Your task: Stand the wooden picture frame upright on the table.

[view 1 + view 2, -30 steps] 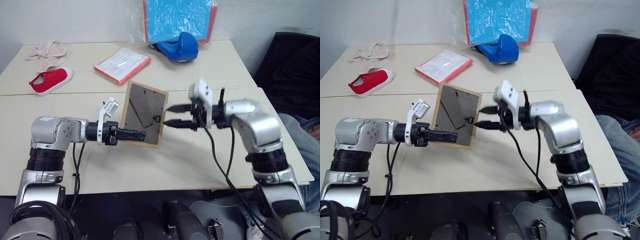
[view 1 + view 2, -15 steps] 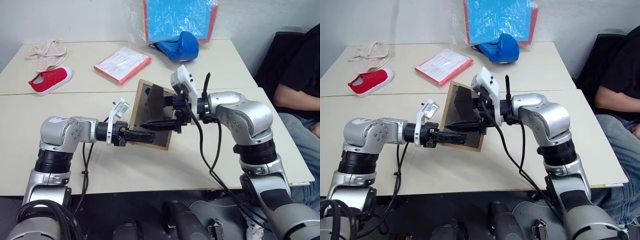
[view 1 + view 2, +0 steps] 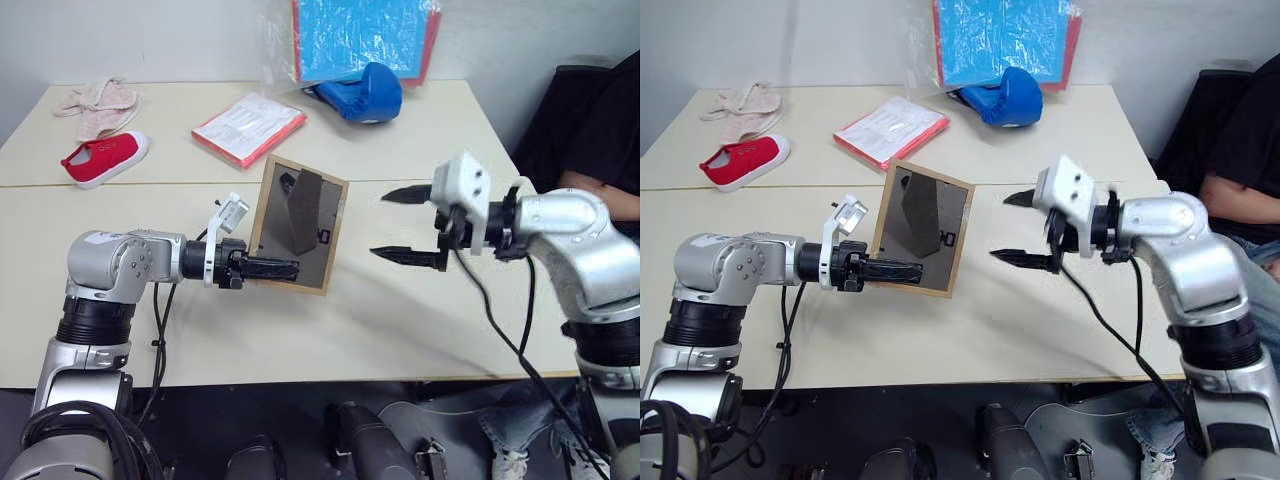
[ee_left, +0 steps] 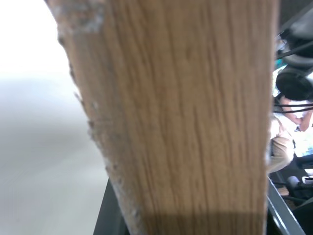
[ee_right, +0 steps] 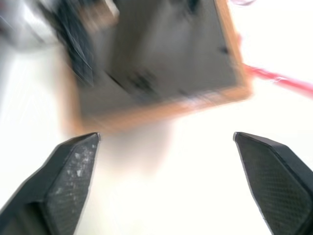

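Observation:
The wooden picture frame (image 3: 298, 237) is held nearly upright over the table (image 3: 380, 320), its dark back board facing me and its fold-out stand (image 3: 304, 211) swung out. My left gripper (image 3: 275, 268) is shut on the frame's lower left edge; up close its light wood edge (image 4: 186, 112) runs between the fingers. My right gripper (image 3: 408, 225) hangs open and wide to the right of the frame, apart from it, with nothing between its fingers (image 5: 68, 181). I cannot tell whether the frame's bottom edge touches the table.
At the back of the table lie a red shoe (image 3: 103, 158), a pink cloth (image 3: 95, 100), a red-edged booklet (image 3: 248, 127), a blue glove (image 3: 362, 92) and a blue board (image 3: 362, 35) against the wall. A person (image 3: 600, 130) sits at the right.
My right gripper reached onto the frame's back, then drew away to the right and opened wider. The stand now sticks out from the back board. My left gripper kept its hold.

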`<state>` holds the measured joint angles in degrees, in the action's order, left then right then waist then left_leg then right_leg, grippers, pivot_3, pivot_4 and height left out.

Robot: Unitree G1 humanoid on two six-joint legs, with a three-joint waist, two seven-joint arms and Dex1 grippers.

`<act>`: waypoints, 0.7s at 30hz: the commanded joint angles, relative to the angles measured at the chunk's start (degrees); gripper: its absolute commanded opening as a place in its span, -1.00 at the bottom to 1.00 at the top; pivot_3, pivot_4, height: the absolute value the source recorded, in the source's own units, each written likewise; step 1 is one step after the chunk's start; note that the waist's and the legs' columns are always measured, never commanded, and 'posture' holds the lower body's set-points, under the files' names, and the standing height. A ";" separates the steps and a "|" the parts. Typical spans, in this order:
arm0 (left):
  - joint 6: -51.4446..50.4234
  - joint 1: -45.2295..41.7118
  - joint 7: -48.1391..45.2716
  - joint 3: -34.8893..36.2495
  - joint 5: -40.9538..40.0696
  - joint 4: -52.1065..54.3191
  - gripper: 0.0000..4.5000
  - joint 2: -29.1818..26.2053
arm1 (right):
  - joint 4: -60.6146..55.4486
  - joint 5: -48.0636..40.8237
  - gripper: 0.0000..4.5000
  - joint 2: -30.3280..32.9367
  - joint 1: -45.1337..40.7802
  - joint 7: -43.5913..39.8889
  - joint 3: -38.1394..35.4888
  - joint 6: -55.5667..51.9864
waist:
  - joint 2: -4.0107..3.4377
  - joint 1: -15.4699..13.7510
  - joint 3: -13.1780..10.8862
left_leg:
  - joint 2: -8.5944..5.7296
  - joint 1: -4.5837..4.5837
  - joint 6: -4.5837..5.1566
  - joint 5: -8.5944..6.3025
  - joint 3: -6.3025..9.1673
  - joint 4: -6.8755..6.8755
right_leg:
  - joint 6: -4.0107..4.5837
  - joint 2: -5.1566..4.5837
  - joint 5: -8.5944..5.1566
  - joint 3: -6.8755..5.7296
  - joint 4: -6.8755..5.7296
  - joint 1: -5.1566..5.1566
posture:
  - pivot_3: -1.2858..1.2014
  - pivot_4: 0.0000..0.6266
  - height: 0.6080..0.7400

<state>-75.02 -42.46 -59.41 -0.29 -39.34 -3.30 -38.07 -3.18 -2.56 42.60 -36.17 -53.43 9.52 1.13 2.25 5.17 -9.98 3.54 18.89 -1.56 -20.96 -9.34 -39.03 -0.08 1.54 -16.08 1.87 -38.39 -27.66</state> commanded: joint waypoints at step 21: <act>-3.23 -1.82 -1.27 2.88 -6.92 2.70 0.02 -2.34 | 38.21 62.27 -0.22 -9.83 -23.65 75.17 16.44 55.44 | 0.04 1.69 -0.07 | 0.03 -0.26 -0.18 0.10 -0.18 0.05 | 0.17 0.01 -0.09 0.15 -0.49 -0.07 | 0.03 -0.52 1.00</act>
<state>-78.77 -44.44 -60.57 1.62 -45.15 -3.15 -39.24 35.02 60.71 32.95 -57.85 19.74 26.64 56.34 2.29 6.86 -10.04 3.57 18.62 -1.74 -20.87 -9.52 -38.98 0.08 1.56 -16.17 2.02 -38.88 -27.72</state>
